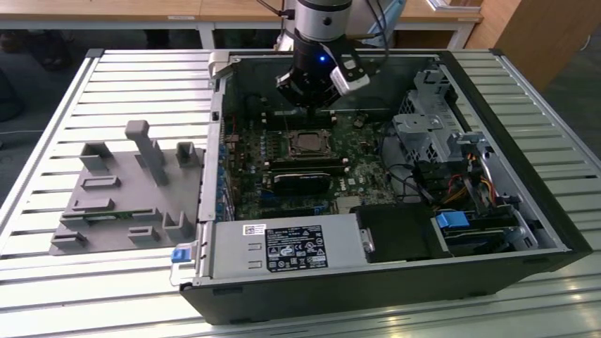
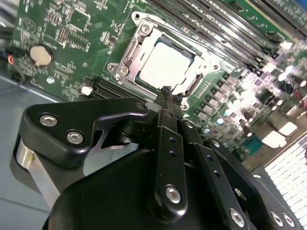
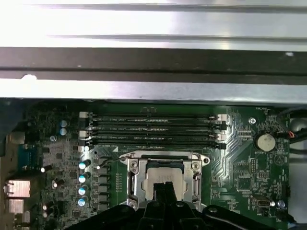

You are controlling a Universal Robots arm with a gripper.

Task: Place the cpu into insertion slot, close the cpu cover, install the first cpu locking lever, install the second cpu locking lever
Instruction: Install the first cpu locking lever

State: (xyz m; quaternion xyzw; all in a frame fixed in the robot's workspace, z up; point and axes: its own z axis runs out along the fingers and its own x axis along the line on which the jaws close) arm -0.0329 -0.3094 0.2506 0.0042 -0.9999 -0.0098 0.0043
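1. The gripper [image 2: 167, 92] is closed, fingertips together with nothing between them.
2. It hangs above the insertion slot [image 1: 308, 143]. In both wrist views the tips fall over the slot's edge away from the memory slots [image 3: 153, 128]. They look clear of it; I can't tell the height.
3. The cpu [image 2: 165, 64] sits flat in the insertion slot, silver top up. From the gripper tips it lies just ahead, toward the memory slots. It is square, so there is no long axis to line up on.
4. The cpu cover [image 2: 135, 45] is down over the slot and frames the cpu through its cut-out. My read is that placing and cover closing are done.
5. A thin wire [image 3: 120, 156] arcs off the slot's corner on the memory-slot side. It looks like a locking lever standing clear of the cover, but I can't tell whether it is latched. I can't make out a second lever.
6. The memory slots sit just beside the insertion slot, with their long axis parallel to its nearest edge.
7. Containers:
   - The open computer case [image 1: 376, 289] on the table [image 1: 141, 77] holds the board with the slot.
   - The grey fixture tray [image 1: 112, 211] sits outside the case, well apart from the slot toward the exterior view's left. I can't tell what its pockets hold.
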